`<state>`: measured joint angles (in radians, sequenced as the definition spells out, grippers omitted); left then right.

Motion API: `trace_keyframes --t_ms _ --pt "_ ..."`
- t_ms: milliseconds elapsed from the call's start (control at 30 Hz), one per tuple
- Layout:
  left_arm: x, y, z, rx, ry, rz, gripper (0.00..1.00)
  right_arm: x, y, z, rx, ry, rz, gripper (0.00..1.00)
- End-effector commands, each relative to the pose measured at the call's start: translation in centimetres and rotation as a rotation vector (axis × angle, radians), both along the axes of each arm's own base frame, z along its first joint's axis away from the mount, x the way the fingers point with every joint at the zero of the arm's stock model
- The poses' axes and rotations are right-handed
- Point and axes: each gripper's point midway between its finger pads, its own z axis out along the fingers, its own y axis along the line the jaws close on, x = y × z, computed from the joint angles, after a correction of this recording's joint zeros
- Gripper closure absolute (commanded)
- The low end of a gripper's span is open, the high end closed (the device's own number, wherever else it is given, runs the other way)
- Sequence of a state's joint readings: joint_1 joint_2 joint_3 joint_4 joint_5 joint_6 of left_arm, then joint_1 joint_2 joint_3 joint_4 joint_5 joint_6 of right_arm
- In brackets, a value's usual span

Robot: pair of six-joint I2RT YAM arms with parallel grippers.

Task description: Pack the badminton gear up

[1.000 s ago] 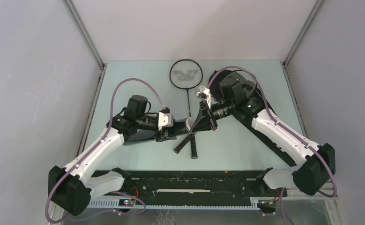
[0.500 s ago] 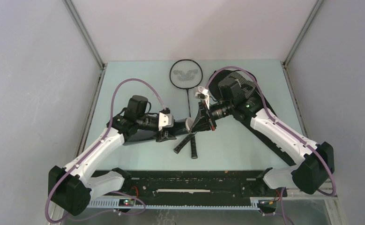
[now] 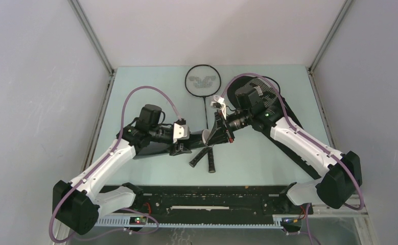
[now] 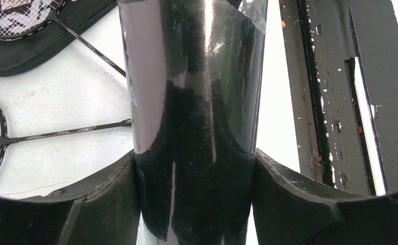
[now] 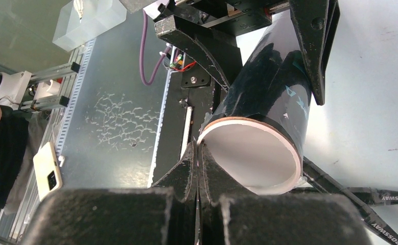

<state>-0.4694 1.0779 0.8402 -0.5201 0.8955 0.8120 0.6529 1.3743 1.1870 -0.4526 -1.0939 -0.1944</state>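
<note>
Right arm (image 3: 299,140) nudged toward tube (image 4: 194,102), pale green table (image 3: 150,84) (scuffed), grey walls (image 3: 212,30)

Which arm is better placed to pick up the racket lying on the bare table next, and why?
Right, probably. The left gripper is clamped around the black tube. The right gripper is shut on nothing visible, beside the tube's open mouth, so it is free for the racket.

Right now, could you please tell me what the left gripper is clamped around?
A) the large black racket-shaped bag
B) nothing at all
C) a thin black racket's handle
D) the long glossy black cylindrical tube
D: in the left wrist view the long glossy black cylindrical tube sits between the fingers of the left gripper, which press against its two sides.
</note>
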Motion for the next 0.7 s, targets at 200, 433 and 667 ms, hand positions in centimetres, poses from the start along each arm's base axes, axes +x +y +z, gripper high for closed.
trace_keyframes --t_ms 200,433,667 --pt "-0.8 -2.1 3.8 -0.151 -0.016 -0.077 0.96 0.8 1.0 0.6 0.043 -0.053 -0.011 1.0" --pt "-0.6 -2.5 4.1 -0.179 0.015 -0.067 1.0 0.4 1.1 0.4 0.058 -0.042 0.012 1.0" --pt "-0.5 -2.6 4.1 -0.182 0.02 -0.062 1.0 -0.1 1.0 0.1 0.061 -0.029 0.042 0.86"
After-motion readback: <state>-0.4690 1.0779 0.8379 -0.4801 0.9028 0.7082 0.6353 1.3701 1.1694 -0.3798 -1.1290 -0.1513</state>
